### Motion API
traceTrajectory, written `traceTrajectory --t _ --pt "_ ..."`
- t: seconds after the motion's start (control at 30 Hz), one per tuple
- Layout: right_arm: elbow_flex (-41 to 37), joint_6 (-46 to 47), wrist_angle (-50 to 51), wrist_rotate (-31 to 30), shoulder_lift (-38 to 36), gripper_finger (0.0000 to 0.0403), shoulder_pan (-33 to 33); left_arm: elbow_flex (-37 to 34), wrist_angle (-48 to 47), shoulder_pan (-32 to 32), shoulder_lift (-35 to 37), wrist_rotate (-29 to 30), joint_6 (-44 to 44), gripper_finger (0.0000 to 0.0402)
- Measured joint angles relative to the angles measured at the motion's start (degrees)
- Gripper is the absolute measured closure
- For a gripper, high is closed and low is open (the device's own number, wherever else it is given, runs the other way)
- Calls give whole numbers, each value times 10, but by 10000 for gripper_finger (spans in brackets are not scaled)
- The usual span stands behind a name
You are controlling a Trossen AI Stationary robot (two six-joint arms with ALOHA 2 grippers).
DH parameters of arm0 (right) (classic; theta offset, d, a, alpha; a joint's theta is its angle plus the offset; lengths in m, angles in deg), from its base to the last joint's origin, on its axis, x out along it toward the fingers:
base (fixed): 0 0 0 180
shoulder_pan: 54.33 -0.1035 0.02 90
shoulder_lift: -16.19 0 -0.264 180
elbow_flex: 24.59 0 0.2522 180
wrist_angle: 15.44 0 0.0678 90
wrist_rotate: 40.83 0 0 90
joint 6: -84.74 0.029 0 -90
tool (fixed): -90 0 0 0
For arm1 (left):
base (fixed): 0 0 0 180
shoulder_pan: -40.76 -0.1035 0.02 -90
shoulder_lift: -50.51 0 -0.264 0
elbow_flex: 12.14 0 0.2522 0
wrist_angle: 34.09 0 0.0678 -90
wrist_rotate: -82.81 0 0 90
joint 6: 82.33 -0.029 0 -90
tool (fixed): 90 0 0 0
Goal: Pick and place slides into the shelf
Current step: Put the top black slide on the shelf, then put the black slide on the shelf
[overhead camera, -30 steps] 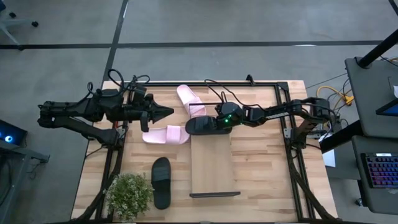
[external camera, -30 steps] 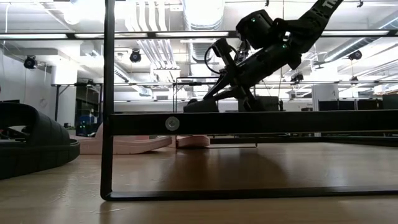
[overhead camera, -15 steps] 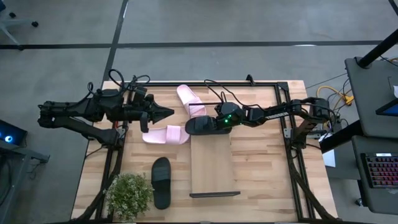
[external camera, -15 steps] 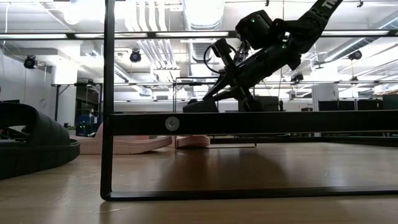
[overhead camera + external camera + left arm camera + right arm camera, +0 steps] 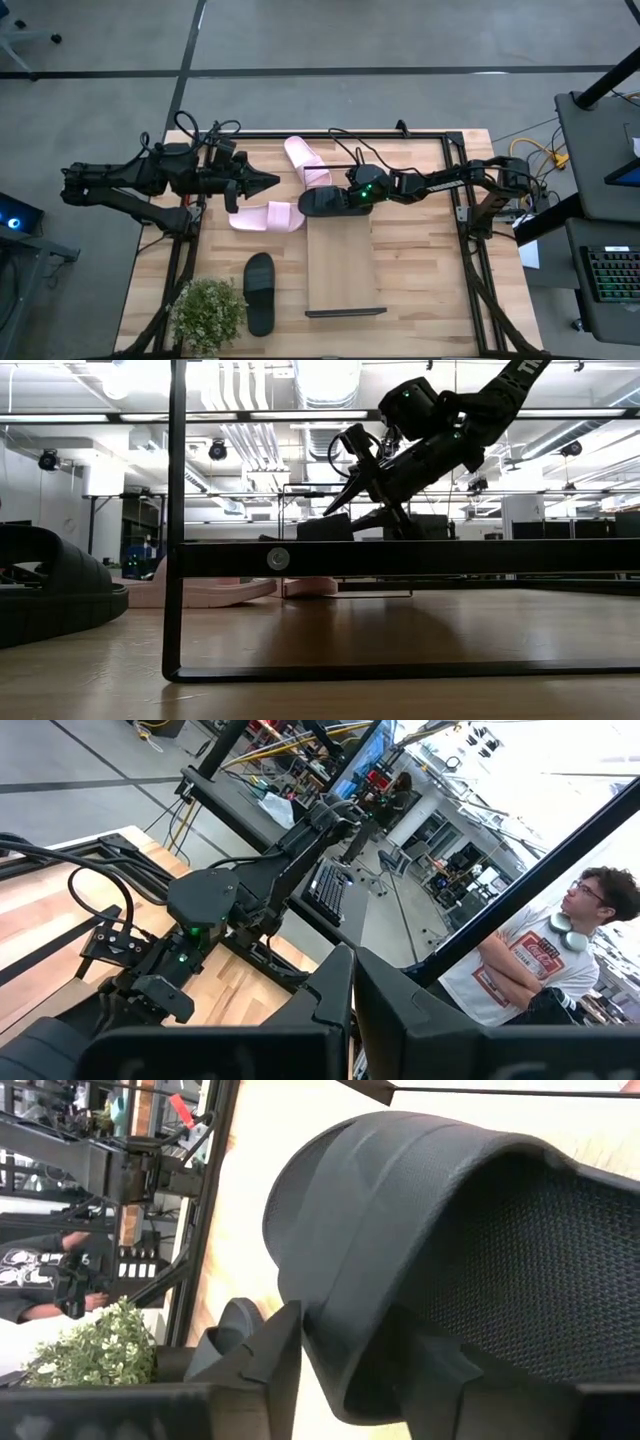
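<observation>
The right gripper (image 5: 345, 196) fingers straddle the black slide (image 5: 325, 202) strap at the shelf (image 5: 343, 270) end, so a loose pinch could drop it off the edge.

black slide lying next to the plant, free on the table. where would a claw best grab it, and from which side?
Probably the wide strap of the black slide, taken from straight above: it lies flat, sole down, lengthwise toward the table's near edge, and the strap is its only raised part. Come in on the shelf side; the plant crowds the other. The left claw, shut and empty, hangs higher than the right.
</observation>
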Motion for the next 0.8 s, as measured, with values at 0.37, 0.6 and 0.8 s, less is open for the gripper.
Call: traceTrajectory --t 0.37,0.6,0.8 --pt "-1 -2 3 12 -6 248 0 -1 0 0 1 -2 0 402" --pt "-1 -3 8 17 -20 248 6 -2 0 0 1 -2 -1 402" --pt "-1 -3 24 17 -26 246 7 -3 0 0 1 -2 -1 402"
